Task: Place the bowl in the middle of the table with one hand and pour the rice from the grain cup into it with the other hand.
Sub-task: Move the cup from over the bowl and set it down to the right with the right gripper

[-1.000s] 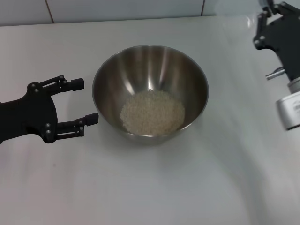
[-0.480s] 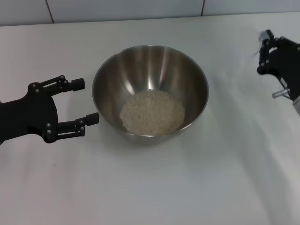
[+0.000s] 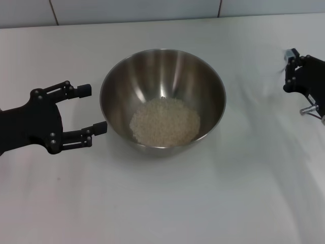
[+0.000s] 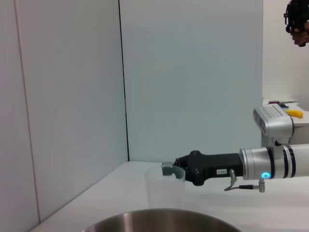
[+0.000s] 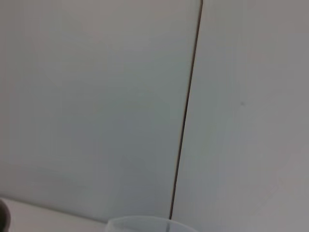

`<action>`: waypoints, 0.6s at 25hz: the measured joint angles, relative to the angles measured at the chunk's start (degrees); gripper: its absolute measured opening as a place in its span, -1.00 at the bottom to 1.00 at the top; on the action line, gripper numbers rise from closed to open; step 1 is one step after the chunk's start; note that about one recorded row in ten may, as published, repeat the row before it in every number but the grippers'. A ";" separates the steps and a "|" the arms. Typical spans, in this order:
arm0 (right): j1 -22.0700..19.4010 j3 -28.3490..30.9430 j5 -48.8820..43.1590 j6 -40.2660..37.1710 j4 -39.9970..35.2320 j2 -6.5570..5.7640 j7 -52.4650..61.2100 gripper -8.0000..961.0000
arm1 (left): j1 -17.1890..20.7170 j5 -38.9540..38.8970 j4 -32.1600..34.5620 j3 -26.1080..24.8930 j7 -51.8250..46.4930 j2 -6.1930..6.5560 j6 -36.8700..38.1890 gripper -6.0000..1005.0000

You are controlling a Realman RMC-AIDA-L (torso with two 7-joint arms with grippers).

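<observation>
Rice [image 3: 165,121] lay in the bowl [image 3: 162,66]; grain cup [image 4: 165,188] emptied.
Right gripper [image 4: 169,169] pinched the light, flimsy cup's rim; left gripper [image 3: 86,112] gaped wide beside the bowl.

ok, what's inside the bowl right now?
The bowl holds a mound of rice on its floor, slightly toward the near side. The bare steel walls above it hold nothing else. The bowl floor under the rice is covered.
</observation>
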 joint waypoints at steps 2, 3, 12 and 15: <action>0.18 -0.03 0.00 0.67 0.21 0.10 -0.20 -0.84 | -0.12 0.00 -0.02 0.04 0.00 0.00 0.00 0.65; 0.23 -0.03 0.00 0.88 0.28 0.14 -0.27 -0.84 | -0.18 0.00 -0.04 0.08 0.01 0.00 0.00 0.65; 1.22 -0.04 0.00 4.89 0.47 0.21 -0.46 -0.83 | -0.73 0.00 -0.16 0.26 0.01 -0.09 0.00 0.65; 1.46 -0.04 0.00 5.72 0.46 0.20 -0.47 -0.83 | -0.81 0.00 -0.15 0.26 0.01 -0.09 0.00 0.65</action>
